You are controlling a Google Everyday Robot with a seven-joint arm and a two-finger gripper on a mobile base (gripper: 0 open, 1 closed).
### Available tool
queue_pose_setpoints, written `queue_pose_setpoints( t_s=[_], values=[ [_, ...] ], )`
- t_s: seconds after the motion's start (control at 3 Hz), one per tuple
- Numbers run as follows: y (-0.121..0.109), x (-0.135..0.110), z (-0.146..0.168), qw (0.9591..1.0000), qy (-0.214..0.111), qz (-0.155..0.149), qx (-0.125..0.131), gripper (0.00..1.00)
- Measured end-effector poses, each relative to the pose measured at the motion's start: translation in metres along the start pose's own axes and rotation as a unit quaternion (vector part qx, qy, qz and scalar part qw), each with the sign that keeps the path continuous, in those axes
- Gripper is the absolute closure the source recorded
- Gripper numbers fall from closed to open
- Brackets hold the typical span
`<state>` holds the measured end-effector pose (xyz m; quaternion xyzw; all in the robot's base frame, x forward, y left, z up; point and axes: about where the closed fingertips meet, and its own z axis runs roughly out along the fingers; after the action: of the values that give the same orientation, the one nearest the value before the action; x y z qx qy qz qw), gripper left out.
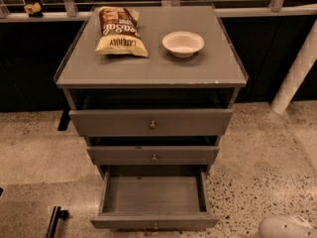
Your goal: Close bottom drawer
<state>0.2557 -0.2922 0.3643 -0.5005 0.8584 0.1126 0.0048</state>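
Observation:
The grey cabinet [151,66] has three drawers. The bottom drawer [153,195] is pulled far out toward me, and its plain grey box is empty. Its narrow front panel with a small round knob [155,226] lies at the lower edge of the view. The middle drawer [153,155] and the top drawer [151,123] each stand out a little. My gripper is out of view. Only a white rounded part of my arm [287,228] shows in the lower right corner, to the right of the drawer front and apart from it.
A chip bag [120,31] and a white bowl [183,43] rest on the cabinet top. A white post [296,73] leans at the right. A black rod [53,221] lies on the speckled floor at lower left. A dark wall stands behind.

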Motion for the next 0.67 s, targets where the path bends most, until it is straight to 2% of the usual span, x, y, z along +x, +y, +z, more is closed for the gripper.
queue_pose_setpoints(
  t_s=[0.33,0.67],
  values=[
    [-0.009,0.019,0.041,0.9981,-0.026,0.018,-0.053,0.0],
    [-0.018,0.031,0.078,0.9941,-0.026,0.026,-0.102,0.0]
  ],
)
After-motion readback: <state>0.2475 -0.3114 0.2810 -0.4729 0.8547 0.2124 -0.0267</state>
